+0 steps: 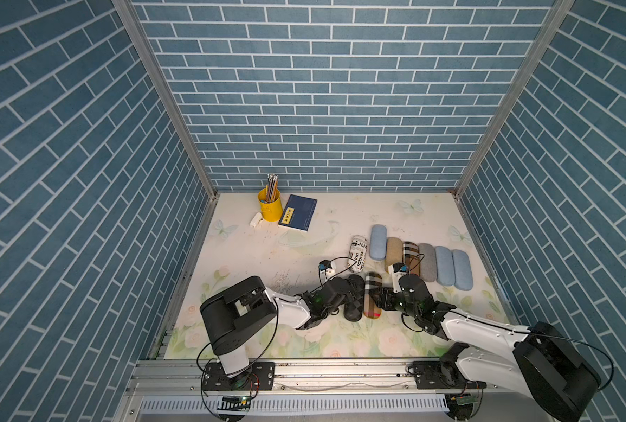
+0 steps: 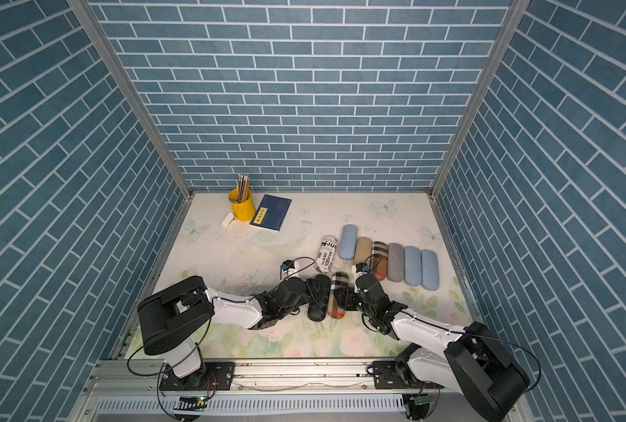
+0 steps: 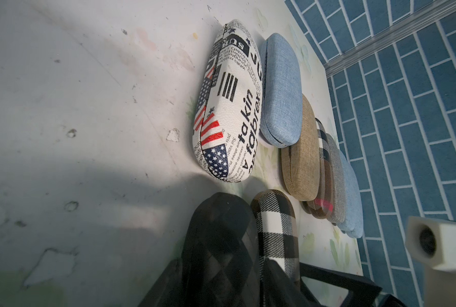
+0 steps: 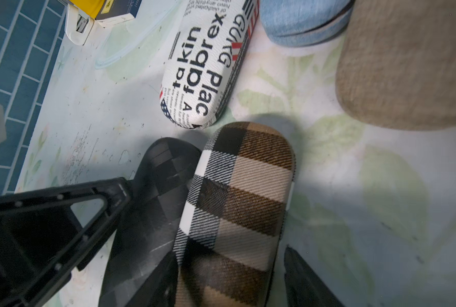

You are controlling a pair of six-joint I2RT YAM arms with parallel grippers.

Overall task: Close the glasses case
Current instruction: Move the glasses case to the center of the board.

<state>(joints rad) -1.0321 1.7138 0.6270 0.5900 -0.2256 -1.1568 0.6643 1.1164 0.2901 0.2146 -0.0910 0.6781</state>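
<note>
My left gripper (image 3: 221, 261) is opening across the black checked case (image 3: 221, 226). My right gripper (image 4: 226, 252) is straddling the plaid glasses case (image 4: 242, 191), jaws part open; whether they are pinching it, I cannot tell. Both cases are lying lids down, touching side by side on the floral bench (image 1: 267, 255), near a newsprint case (image 1: 358, 257) and a row of six cases (image 1: 426, 263).

Your right gripper (image 4: 229, 252) has its fingers (image 4: 301, 281) astride the beige, black and white plaid fabric glasses case (image 4: 237, 202); a black checkered case (image 4: 152, 207) touches it.
</note>
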